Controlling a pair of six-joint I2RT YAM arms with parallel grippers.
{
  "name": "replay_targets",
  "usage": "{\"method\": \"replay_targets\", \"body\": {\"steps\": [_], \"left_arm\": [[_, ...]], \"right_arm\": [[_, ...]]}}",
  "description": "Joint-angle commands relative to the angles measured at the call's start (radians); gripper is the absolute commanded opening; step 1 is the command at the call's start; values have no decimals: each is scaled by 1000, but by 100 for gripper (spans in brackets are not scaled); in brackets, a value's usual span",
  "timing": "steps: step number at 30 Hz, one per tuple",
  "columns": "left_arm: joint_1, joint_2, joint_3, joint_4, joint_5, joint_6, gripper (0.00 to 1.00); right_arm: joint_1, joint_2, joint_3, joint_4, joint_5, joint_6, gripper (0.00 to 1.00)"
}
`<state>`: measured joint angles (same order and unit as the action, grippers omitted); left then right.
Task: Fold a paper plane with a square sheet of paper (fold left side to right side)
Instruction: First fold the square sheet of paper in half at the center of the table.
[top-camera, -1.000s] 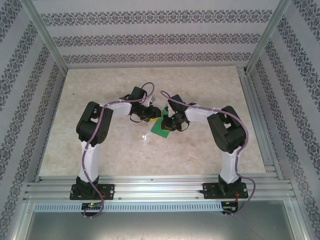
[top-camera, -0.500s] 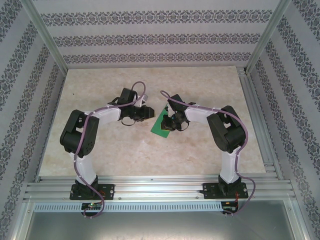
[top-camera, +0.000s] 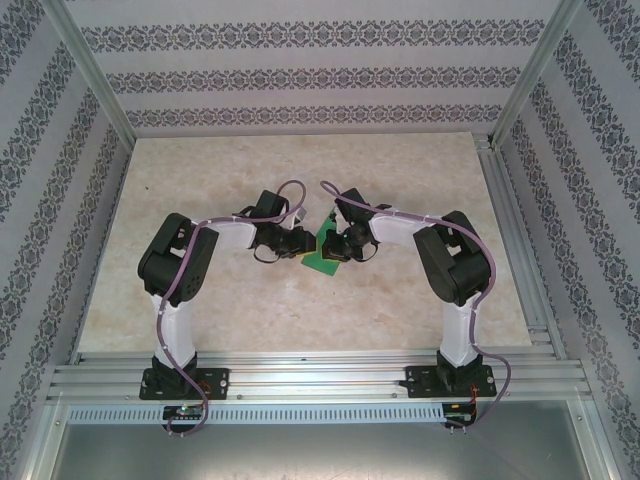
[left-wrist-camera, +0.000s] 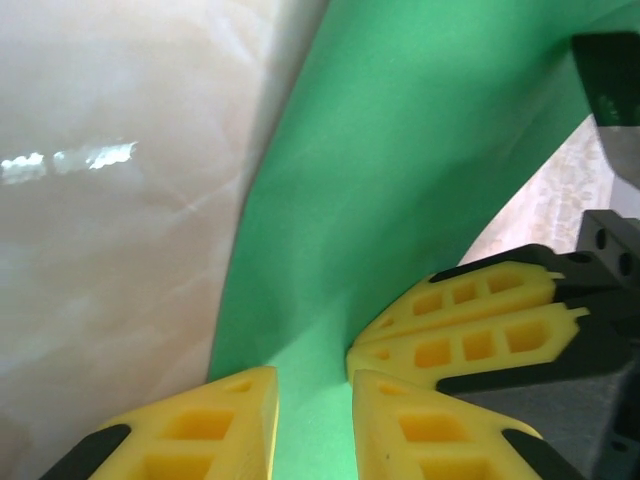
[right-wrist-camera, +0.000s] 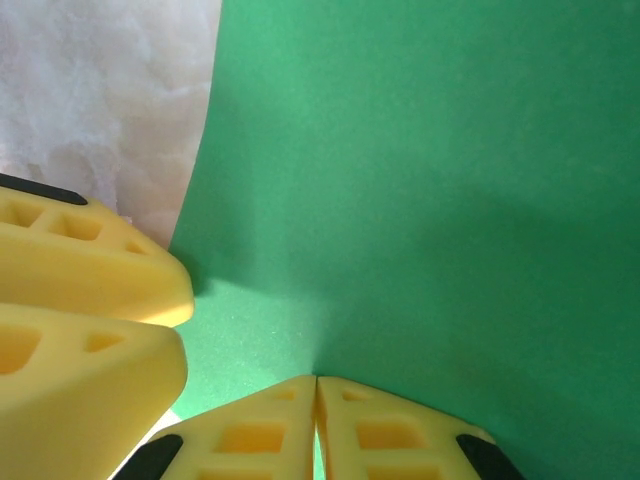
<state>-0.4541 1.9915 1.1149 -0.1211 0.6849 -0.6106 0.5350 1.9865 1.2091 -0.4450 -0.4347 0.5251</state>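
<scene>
Paper sheet (top-camera: 320, 262), right hand (right-wrist-camera: 316, 388) pinching it; left hand (left-wrist-camera: 312, 385) slightly spread astride it.

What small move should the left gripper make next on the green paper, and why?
Probably close the left gripper on the square sheet of paper. Its yellow fingers stand on either side of the sheet with a gap between them, so it does not grip yet, while the right gripper is shut on the sheet beside it. A second hold seems needed before folding.
</scene>
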Motion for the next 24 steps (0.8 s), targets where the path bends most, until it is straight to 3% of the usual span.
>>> {"method": "replay_targets", "body": {"steps": [1,14,20,24], "left_arm": [[-9,7,-28,-26,-23,36,27],[-8,-51,-80,-187,144,265,27],[-8,-63,-36,-356,162,414,28],[-7,-55,-21,-426,114,452,27]], "right_arm": [[19,75,-22,-75,86,-19,10],[18,86,-13,-92,95,-25,11],[18,92,-5,-103,97,-27,10],[19,91,0,-107,95,-28,10]]}}
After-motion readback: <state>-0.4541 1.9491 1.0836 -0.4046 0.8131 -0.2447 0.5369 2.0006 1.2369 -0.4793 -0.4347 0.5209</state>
